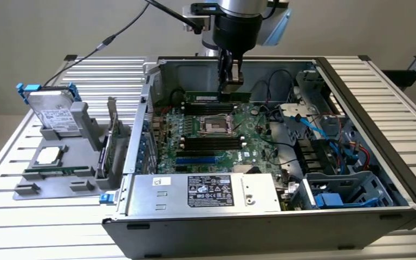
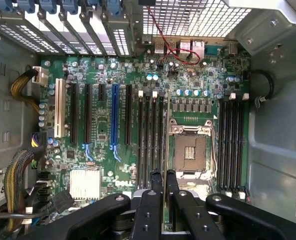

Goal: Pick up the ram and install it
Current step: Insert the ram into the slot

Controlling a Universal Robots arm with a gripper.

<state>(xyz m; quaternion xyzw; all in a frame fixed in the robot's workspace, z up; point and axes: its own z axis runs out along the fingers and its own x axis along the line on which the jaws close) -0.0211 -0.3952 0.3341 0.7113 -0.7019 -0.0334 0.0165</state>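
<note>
The ram (image 1: 212,97) is a narrow green stick clamped by its long faces in the jaws of the gripper (image 1: 229,81), inside the open computer case (image 1: 392,135). The jaws stand narrow, shut onto the board. In the wrist view the two black fingers (image 2: 156,185) sit close together with the thin edge of the stick between them.

In the exterior view the stick lies level, parallel to the bank of black memory slots (image 1: 208,107) below it, on the far side of the CPU socket (image 1: 214,125). The wrist view places it along the slot (image 2: 161,135) nearest the socket, with its lower edge still well above that slot. It is not yet pressed home.

A second bank of slots (image 1: 208,143) lies on the near side of the socket, all on the green motherboard (image 1: 248,154). A grey power supply (image 1: 201,192) fills the near end of the case, and blue cables (image 1: 324,130) run along the exterior view's right.

The case rests on a slatted metal tabletop (image 1: 20,238). Well apart, at the exterior view's left, a grey fixture (image 1: 56,181) holds a hard drive (image 1: 52,111) propped upright.
</note>
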